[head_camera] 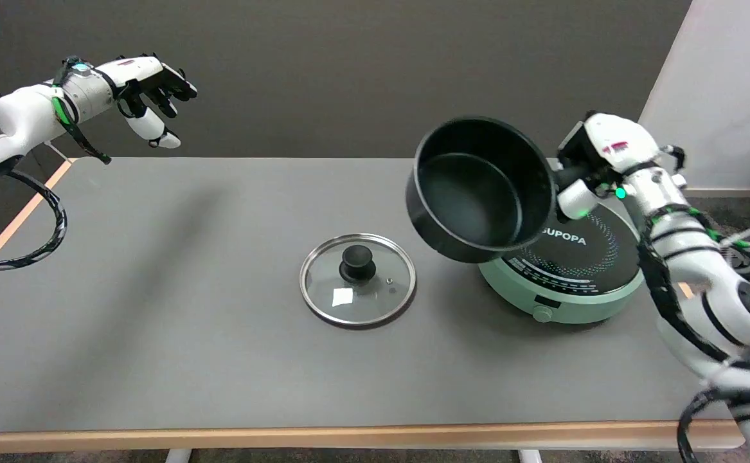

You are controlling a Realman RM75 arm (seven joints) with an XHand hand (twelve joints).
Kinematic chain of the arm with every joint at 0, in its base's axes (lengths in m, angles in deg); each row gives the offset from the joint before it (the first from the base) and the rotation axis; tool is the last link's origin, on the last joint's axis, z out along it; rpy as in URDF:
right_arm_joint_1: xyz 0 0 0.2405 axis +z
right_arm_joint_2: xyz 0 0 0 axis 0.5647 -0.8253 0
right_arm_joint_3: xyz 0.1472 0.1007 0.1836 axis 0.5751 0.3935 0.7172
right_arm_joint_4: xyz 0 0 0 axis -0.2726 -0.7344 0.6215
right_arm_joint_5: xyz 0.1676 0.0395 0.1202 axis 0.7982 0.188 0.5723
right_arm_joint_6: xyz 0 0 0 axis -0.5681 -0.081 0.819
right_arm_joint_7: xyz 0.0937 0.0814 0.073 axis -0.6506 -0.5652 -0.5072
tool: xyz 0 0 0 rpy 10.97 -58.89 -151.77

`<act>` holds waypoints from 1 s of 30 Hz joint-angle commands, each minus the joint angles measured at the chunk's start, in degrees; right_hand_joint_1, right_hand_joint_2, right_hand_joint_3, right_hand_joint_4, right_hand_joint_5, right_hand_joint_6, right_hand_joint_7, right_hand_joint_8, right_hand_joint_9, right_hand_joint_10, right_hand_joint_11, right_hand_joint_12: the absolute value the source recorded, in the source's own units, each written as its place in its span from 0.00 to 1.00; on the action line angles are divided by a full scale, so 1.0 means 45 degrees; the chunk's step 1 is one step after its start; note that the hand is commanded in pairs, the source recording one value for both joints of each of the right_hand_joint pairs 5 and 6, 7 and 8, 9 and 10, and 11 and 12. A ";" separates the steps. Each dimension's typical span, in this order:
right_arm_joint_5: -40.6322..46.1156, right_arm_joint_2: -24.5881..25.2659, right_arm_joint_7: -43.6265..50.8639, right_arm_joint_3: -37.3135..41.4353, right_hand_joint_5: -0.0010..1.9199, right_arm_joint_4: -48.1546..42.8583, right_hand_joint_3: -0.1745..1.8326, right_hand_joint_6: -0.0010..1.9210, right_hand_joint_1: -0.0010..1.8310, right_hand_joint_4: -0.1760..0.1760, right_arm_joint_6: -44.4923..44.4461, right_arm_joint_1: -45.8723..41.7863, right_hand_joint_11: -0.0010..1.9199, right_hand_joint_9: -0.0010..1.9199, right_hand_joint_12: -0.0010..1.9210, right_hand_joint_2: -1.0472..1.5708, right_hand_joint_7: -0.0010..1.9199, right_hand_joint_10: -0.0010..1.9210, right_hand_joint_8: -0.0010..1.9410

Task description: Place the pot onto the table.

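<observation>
Two things sit on the grey table [156, 308] beneath us: a glass lid [357, 280] with a black knob near the middle, lying flat, and a round green induction cooker [564, 273] toward the right side. We see broad bare surface left of the lid, reaching to the wood-trimmed left edge, and a wide bare band between the lid and the near edge, which also carries a wood-coloured trim. The cooker stands close to the right end of the table, with little room beyond it.

Our right hand [596, 170] has its fingers closed around the handle of the black pot [481, 190], holding it in the air above the cooker's left rim, clear of both cooker and table. The pot is tipped steeply, its open mouth facing toward the camera and somewhat leftward, so we look straight into its dark interior. Its handle runs rightward from the rim into the hand, so its long axis lies roughly left to right across the picture.

Behind the table stands a dark wall, with a lighter panel at the upper right. The left hand [153, 87] hangs in the air over the far left corner.
</observation>
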 commanded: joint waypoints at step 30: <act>-0.4782 0.2079 -0.0058 -0.4600 0.86 1.4682 1.00 0.86 0.70 0.19 -0.3662 1.2939 0.86 0.86 0.86 0.40 0.86 0.86 0.85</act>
